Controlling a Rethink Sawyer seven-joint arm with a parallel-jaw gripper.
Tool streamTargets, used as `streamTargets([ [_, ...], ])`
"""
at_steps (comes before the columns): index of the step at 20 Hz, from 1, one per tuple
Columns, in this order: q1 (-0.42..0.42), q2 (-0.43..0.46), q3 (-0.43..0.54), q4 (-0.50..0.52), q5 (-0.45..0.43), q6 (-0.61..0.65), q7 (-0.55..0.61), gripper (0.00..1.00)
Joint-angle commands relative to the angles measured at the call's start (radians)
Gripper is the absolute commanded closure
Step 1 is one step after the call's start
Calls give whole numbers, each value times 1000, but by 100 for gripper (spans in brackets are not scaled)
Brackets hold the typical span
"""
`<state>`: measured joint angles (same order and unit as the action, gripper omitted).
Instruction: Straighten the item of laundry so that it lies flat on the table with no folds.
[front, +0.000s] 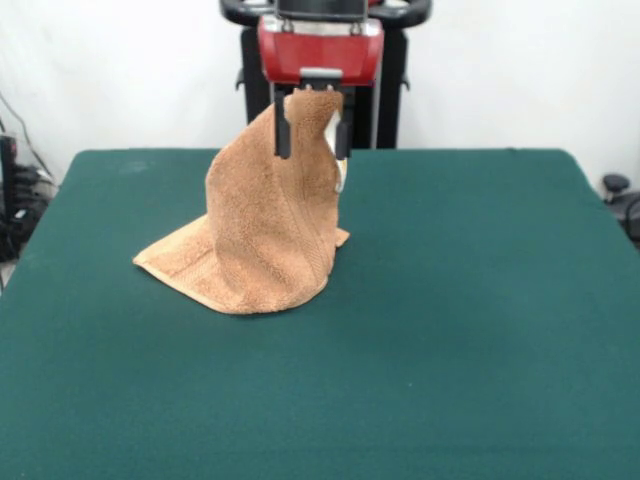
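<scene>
Gripper (313, 135) hangs under the red arm head, its two dark fingers (283, 135) closed in on the top of the orange-tan towel (265, 230), pinching a bunched peak of cloth between them. Towel hangs from that grip in a tent shape (a bit of white shows at its upper right edge, just by the right finger), folds running down the front. Lower hem rests on the green table (470, 330), left of centre, one corner spread out flat toward the left.
</scene>
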<state>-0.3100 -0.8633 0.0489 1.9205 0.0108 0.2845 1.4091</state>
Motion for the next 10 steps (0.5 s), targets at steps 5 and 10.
streamTargets([
  [5,80,97,-18,-106,74,42,248,0],
  [10,90,94,-25,-119,89,70,244,0],
])
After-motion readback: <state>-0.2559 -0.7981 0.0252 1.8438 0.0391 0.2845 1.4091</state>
